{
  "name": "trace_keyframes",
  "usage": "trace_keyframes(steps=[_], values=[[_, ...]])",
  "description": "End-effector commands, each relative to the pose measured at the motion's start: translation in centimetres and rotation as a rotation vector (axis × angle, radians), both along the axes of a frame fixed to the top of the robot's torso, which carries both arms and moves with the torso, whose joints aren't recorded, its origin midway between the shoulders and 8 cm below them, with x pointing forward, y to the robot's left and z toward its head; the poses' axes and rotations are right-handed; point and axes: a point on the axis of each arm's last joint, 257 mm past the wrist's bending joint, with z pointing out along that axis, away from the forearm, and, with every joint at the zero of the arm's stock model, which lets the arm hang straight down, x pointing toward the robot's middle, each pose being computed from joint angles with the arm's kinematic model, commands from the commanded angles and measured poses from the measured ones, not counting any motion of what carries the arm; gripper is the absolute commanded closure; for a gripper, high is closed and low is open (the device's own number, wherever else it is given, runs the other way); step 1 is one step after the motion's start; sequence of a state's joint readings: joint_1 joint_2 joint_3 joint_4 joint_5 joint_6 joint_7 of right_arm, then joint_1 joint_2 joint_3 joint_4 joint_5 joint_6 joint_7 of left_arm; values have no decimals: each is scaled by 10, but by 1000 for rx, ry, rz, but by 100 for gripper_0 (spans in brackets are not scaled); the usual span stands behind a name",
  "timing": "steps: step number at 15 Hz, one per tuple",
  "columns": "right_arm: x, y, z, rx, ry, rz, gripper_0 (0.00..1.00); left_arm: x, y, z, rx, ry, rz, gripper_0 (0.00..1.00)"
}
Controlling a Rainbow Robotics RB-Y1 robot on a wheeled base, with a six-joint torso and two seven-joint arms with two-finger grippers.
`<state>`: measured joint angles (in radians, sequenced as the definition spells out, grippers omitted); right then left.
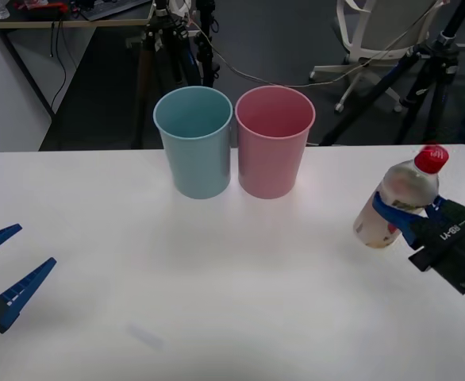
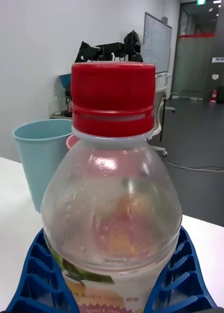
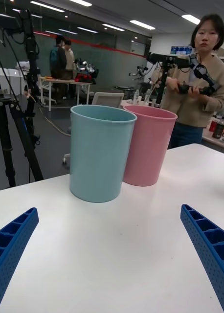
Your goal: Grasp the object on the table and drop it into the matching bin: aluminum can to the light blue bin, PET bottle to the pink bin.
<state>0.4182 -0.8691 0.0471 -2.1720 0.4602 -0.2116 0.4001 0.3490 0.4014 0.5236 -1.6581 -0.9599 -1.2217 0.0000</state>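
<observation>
Presently the right end effector point(image 1: 403, 218) sits at about 3 o'clock on the white surface point(image 1: 217, 270), its blue ribbed fingers point(image 2: 183, 279) clamped on the bottle point(image 1: 397, 200). The bottle is lifted clear of the surface and tilted, its red cap point(image 1: 432, 158) leaning up and toward 1 o'clock, its base lower and toward the surface's middle. In the right wrist view the fingers press against both sides of the bottle's body point(image 2: 112, 210), at the label point(image 2: 109, 296), and the cap point(image 2: 113, 98) stands above them.

Two bins stand at 12 o'clock near the far edge, upright and side by side, their rims touching or nearly so. The blue bin point(image 1: 194, 143) is on the left, the pink bin point(image 1: 273, 143) on the right. The bottle is well apart from both, out at roughly 4 o'clock from the pink bin. In the right wrist view the blue bin point(image 2: 41, 156) stands beyond the bottle, with a sliver of the pink rim point(image 2: 70, 142) beside the bottle's neck.

The left end effector point(image 1: 10, 262) waits at about 8 o'clock, well above the surface near the left edge, its fingers spread apart and holding nothing. From the left wrist, the two blue fingers point(image 3: 207, 244) stand wide at either side, with the blue bin point(image 3: 100, 154) and pink bin point(image 3: 148, 146) ahead between them.
</observation>
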Motion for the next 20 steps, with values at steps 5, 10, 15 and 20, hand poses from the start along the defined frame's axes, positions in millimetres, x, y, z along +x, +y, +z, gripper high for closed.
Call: trace_keyframes(steps=[5, 10, 15, 20], values=[[0, 3, 81, 19, 15, 90, 100, 0, 0, 0, 0, 0, 0, 0], [-4, 13, 120, 25, -8, 139, 100, 0, 0, 0, 0, 0, 0, 0], [1, 37, 148, 20, -7, 219, 100, 0, 0, 0, 0, 0, 0, 0], [40, 50, 159, 40, -19, 247, 100, 0, 0, 0, 0, 0, 0, 0]])
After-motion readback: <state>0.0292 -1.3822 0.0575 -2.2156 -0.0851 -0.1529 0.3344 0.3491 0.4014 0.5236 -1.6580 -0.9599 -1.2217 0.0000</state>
